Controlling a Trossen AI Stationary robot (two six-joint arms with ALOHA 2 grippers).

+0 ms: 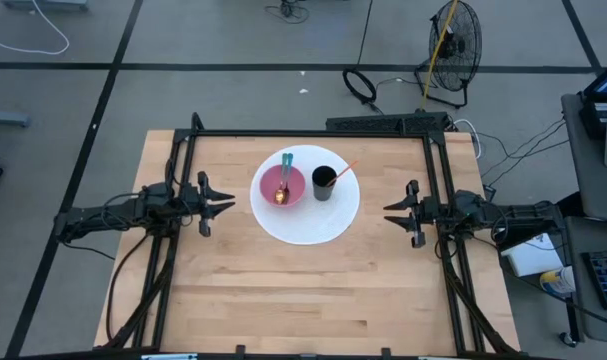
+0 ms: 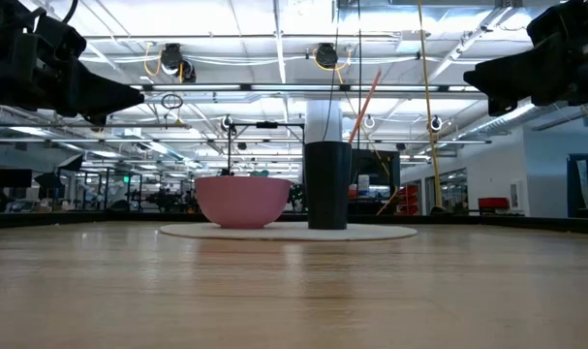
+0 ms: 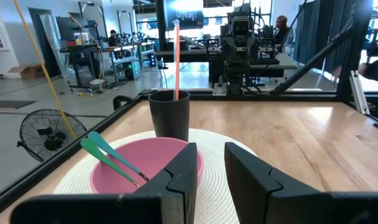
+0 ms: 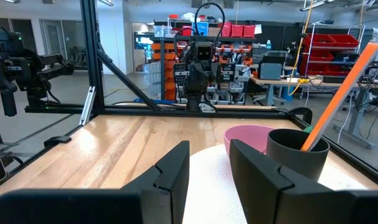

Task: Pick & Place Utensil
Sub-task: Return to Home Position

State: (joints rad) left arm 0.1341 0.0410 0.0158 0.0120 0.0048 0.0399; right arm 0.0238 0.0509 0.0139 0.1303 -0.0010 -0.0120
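A pink bowl (image 1: 282, 186) sits on a white round plate (image 1: 305, 225) at the table's middle. Teal-handled utensils (image 3: 111, 157) lean in the bowl, handles over its far rim. A black cup (image 1: 324, 183) stands on the plate right of the bowl, with an orange straw-like stick (image 2: 364, 105) leaning out of it. My left gripper (image 1: 226, 205) hovers left of the plate, open. My right gripper (image 1: 391, 213) hovers right of the plate, open. Both point at the plate and hold nothing.
A black frame (image 1: 313, 132) runs along the table's far edge and both sides. Bare wood lies between each gripper and the plate and over the whole near half of the table (image 1: 303, 300). A fan (image 1: 453, 40) and cables lie on the floor beyond.
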